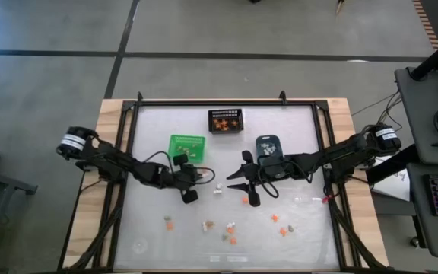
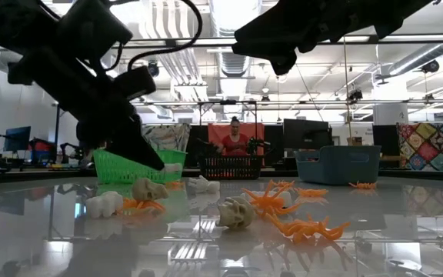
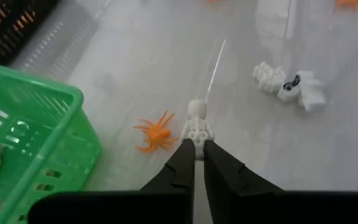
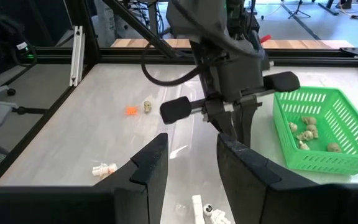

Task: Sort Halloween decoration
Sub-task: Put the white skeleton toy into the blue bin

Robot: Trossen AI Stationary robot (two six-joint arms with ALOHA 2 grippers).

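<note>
My left gripper (image 3: 194,163) is shut on a small white skeleton trinket (image 3: 197,124) of the Halloween decoration, just right of the green bin (image 1: 186,144), which holds tan skulls (image 4: 306,129). An orange spider (image 3: 156,132) and another white trinket (image 3: 291,87) lie on the table close by. More orange, white and tan trinkets (image 1: 230,228) are scattered toward the near edge. My right gripper (image 1: 234,181) hovers open at the table's middle, facing the left gripper (image 1: 204,178), with nothing between its fingers (image 4: 151,162). My left gripper pinches the skeleton's lower end (image 3: 197,144) between its two fingertips, which slant down from the table's left side and lie along the figure. The ribcage and head (image 3: 196,107) stick out past the tips. Whether the skeleton is clear of the table I cannot tell.
A black mesh bin (image 1: 225,120) with orange pieces stands at the far middle, and a blue-grey bin (image 1: 268,147) sits under the right arm. A dark frame (image 1: 128,114) rims the table. A person (image 2: 235,140) sits in the room beyond the far edge.
</note>
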